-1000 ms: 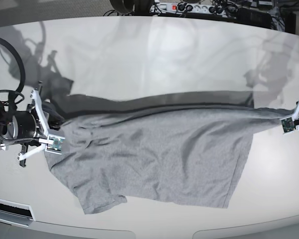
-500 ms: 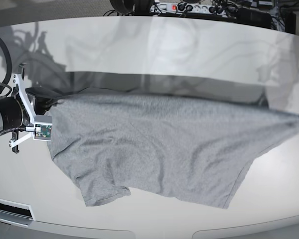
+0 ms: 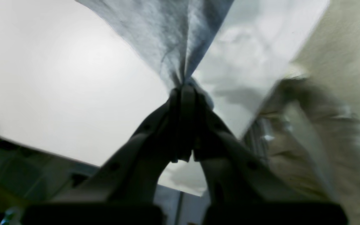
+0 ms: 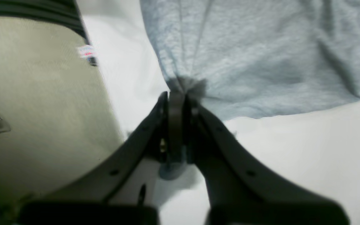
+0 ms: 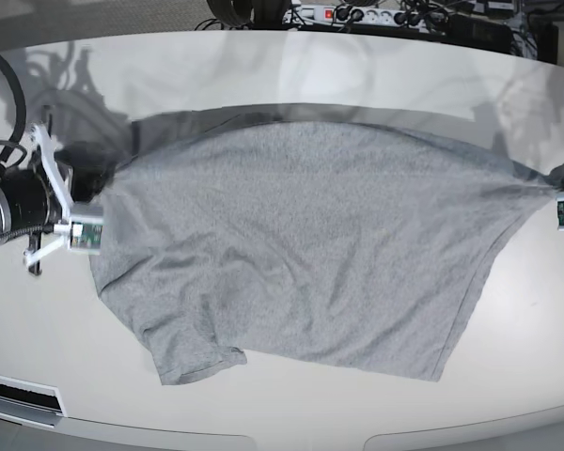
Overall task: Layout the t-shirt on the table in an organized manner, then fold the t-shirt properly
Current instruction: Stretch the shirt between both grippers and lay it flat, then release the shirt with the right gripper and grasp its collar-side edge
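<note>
Clenched on a bunched corner of the t-shirt, left gripper, jaws pressed together with cloth pinched between the tips; likewise clenched, right gripper, biting a gathered tuft at the opposite edge. Stretched between the two, grey cloth now opened out wide across the table, far edge carried well back from where it lay as a narrow doubled band a second ago, plain side up, one sleeve trailing toward the near rim. Judged: spreading nearly done, laying down and smoothing still ahead, folding not begun. Wrist views alone reveal the pinch points; base view alone gives the whole outline, with the left gripper almost off its right border.
</note>
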Robot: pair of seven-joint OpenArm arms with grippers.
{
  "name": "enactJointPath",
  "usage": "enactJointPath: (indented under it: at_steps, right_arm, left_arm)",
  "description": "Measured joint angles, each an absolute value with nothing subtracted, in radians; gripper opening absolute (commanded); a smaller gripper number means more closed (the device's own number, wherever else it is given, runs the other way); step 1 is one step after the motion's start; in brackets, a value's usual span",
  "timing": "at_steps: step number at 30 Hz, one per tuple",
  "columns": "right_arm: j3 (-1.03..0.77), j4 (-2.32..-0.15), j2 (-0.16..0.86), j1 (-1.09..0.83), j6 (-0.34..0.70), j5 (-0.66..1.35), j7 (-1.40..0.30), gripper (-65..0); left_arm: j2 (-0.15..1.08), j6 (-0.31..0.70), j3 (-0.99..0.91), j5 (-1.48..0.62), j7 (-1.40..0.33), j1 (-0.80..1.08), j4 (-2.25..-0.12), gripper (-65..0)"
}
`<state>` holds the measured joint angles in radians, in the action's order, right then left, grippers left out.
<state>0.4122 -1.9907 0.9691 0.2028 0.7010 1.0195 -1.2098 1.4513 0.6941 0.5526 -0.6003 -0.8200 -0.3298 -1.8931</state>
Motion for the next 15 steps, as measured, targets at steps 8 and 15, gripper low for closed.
enactJointPath:
  at_steps: [8,15]
  right_arm:
    - [0.411,-1.981,0.952,0.223,0.598,0.691,-0.908,-32.4]
    - [0.41,-1.98,0.896,0.315,0.347,0.513,-0.896,-24.3]
  left_arm:
    - [1.309,0.637,0.556,-0.539,-0.766,-0.329,-1.705,-65.0]
    - [1.263,0.633,0.555,-0.534,-0.764,-0.329,-1.632,-65.0]
